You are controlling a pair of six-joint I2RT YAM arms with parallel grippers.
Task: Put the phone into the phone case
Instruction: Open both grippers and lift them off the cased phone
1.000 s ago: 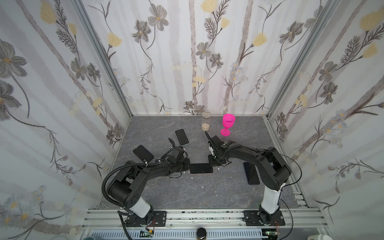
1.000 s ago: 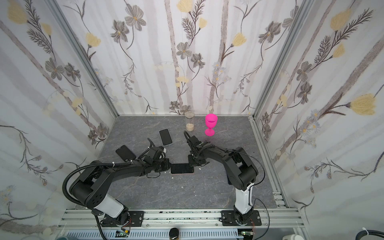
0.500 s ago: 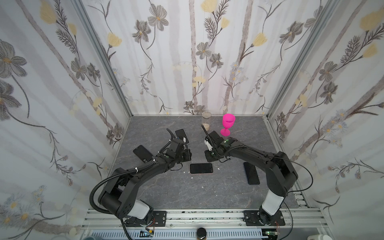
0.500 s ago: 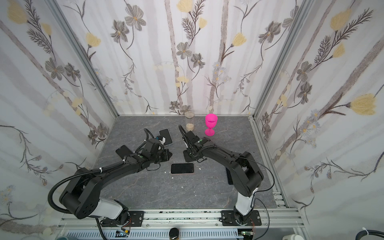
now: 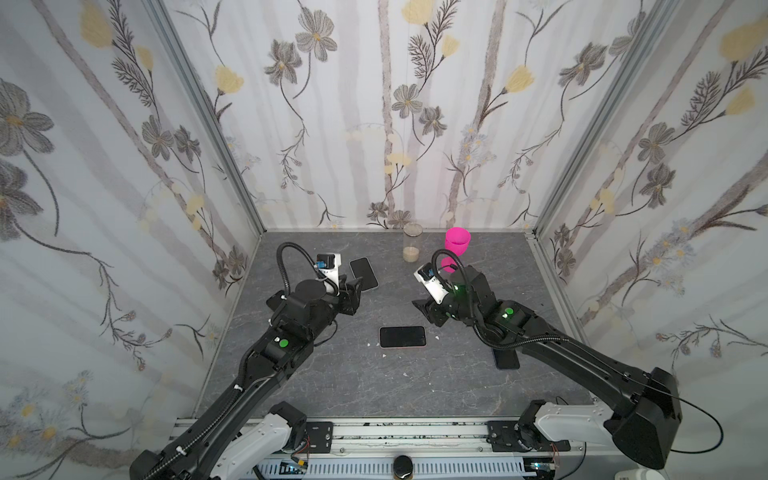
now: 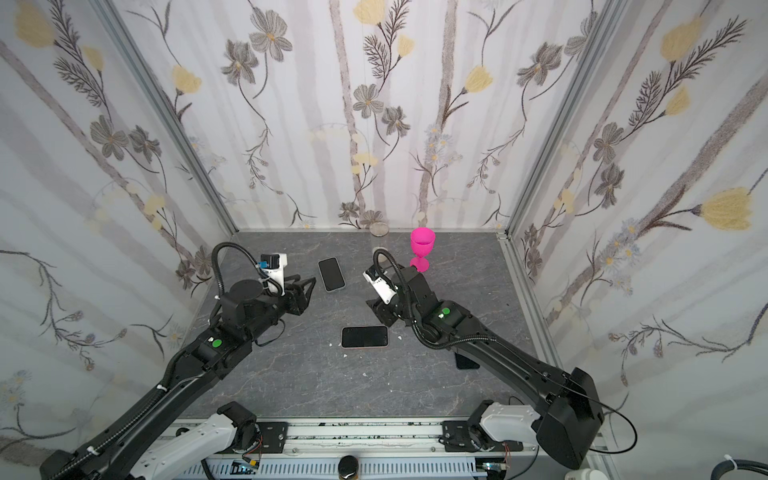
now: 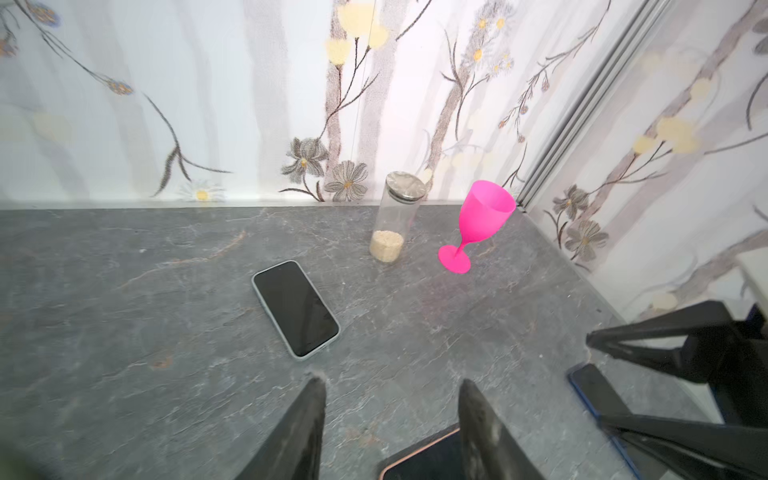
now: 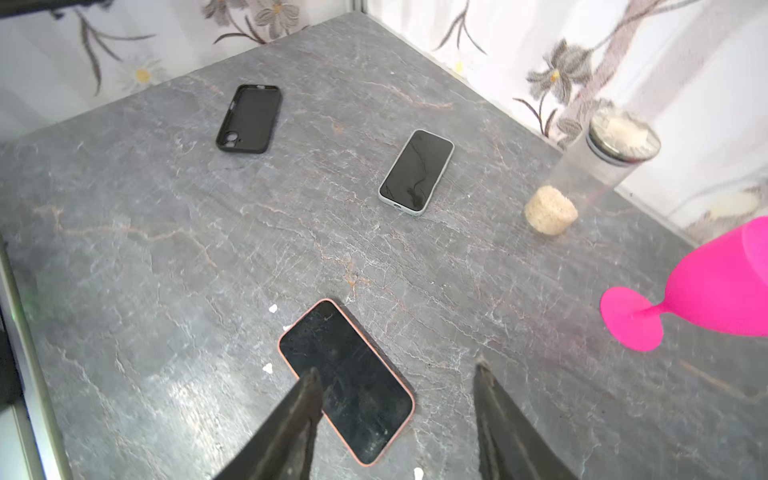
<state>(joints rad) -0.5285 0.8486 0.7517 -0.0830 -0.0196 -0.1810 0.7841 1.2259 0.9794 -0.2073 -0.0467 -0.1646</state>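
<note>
Phone point(image 5: 402, 336) lies flat on the worktop point(image 5: 353, 386), screen up, mid-worktop between the two arms. The coral case point(image 8: 409, 399) shows as a rim all round its edge. Nothing is holding it.

Left pincer point(image 5: 354, 296): jaws parted about halfway, empty. It sits to the left of the phone and farther back, well apart from it. In the left wrist view only the phone's corner point(image 7: 419, 457) shows, low between the fingers point(image 7: 307, 424).

Right pincer point(image 5: 424, 312): jaws parted wide, empty, near the phone's far right corner with a gap between them in the top left view only. In the right wrist view one finger point(image 8: 299, 415) overlaps the phone's long edge, so contact can't be judged from that view.

Other items:
- Second phone point(image 6: 331, 274) in a pale case, back left of centre, just beyond the left pincer.
- Empty black case point(image 8: 249, 118), farther left.
- Dark slab point(image 5: 506, 358), partly under the right arm.
- Glass jar point(image 5: 412, 248) and pink goblet point(image 5: 456, 245), both upright at the back wall.
</note>
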